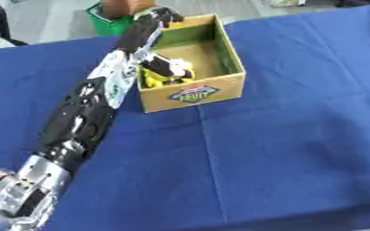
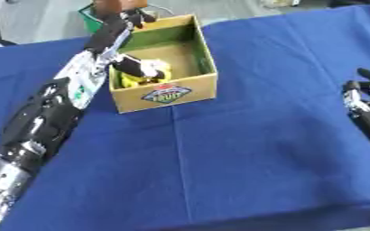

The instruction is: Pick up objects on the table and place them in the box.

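- The left arm is being stretched from seven o'clock toward eleven o'clock, with the left hand (image 1: 163, 17) being held over the far left corner of the box (image 1: 219, 88); its fingers look bent downward at the rim, but whether anything is being held cannot be told.
- A yellow and white object (image 1: 164, 70) is lying inside the box against its near left wall, just beside the forearm; what it is cannot be made out.
- No other object is being shown on the blue tablecloth (image 1: 283, 149).
- The hand is probably best lifted straight up before being drawn back, so that the box wall is not being dragged along.
- The right hand (image 2: 365, 97) is being shown at three o'clock, fingers straight and empty, properly only in the right eye view; the left eye view is catching just its edge.
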Robot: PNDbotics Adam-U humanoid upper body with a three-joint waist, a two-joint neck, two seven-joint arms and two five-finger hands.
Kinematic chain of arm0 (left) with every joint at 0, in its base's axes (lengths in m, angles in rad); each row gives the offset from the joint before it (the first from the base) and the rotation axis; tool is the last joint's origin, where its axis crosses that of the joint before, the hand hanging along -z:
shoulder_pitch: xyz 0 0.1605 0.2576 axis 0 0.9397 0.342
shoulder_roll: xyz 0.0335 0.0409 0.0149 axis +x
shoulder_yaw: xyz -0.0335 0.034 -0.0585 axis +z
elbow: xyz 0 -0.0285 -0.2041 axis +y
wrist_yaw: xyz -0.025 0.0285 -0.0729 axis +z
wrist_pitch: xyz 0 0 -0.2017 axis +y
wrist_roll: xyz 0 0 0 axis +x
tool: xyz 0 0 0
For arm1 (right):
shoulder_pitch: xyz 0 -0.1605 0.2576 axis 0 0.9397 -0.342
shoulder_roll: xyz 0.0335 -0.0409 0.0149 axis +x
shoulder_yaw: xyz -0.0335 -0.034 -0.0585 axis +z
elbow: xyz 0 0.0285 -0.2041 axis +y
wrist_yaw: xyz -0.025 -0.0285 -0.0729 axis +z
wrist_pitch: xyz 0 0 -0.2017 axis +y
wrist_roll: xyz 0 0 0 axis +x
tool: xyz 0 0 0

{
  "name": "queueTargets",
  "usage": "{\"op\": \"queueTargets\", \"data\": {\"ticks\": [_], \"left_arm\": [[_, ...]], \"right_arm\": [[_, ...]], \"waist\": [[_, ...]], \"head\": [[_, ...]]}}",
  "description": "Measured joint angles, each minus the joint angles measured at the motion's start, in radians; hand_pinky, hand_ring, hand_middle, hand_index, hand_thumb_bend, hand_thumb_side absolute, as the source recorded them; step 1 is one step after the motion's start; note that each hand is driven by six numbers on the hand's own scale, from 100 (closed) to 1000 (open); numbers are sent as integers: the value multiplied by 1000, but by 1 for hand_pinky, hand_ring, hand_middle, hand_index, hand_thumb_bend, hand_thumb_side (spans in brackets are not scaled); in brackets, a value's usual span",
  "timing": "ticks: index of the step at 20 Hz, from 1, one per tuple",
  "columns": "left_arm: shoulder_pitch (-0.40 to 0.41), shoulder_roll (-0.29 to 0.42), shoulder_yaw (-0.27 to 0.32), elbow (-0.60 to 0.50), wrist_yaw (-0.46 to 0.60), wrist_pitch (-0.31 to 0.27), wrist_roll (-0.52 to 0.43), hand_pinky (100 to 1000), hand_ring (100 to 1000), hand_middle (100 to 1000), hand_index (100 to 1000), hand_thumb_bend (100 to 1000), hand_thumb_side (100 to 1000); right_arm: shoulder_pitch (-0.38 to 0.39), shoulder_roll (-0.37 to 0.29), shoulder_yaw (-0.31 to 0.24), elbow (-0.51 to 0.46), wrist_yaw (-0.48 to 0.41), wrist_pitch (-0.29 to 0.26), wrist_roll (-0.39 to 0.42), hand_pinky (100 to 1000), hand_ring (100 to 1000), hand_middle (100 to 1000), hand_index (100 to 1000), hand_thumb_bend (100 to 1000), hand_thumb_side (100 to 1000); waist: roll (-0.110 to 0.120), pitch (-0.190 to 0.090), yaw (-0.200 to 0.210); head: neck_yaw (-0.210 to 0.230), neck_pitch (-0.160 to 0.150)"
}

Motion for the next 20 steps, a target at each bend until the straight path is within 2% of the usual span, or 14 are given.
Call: {"op": "queueTargets", "data": {"ticks": [4,5,8,10,13,16,20], "left_arm": [[33,31,5,-121,125,8,11,669,716,737,804,1000,524],[46,43,9,-160,169,15,11,659,703,721,794,948,529],[98,88,30,-285,324,58,-3,652,694,710,790,924,526],[120,109,44,-353,412,92,-13,615,651,661,761,849,491],[234,137,102,-478,600,137,23,593,623,634,741,807,453],[355,155,155,-608,777,163,83,592,621,629,740,799,440],[502,145,218,-732,879,189,159,583,606,609,731,786,424]], "right_arm": [[0,0,-5,0,-1,0,-1,748,898,655,910,100,552],[0,0,-6,0,-1,0,-2,749,898,654,910,100,552],[1,0,-10,0,-1,1,-5,749,898,654,910,100,552],[2,-2,-13,0,-1,2,-8,749,897,654,910,100,552],[2,-2,-19,0,-1,1,-13,749,897,654,910,100,551],[1,-3,-25,-1,-1,1,-18,749,897,654,910,100,552],[1,-5,-31,-2,-1,3,-24,749,897,654,910,100,552]], "waist": [[0,4,19],[0,4,25],[0,7,44],[0,9,51],[-3,12,96],[-6,17,119],[-7,23,142]], "head": [[-8,-6],[-11,-8],[-25,-8],[-31,-8],[-44,-8],[-51,-8],[-52,-8]]}}
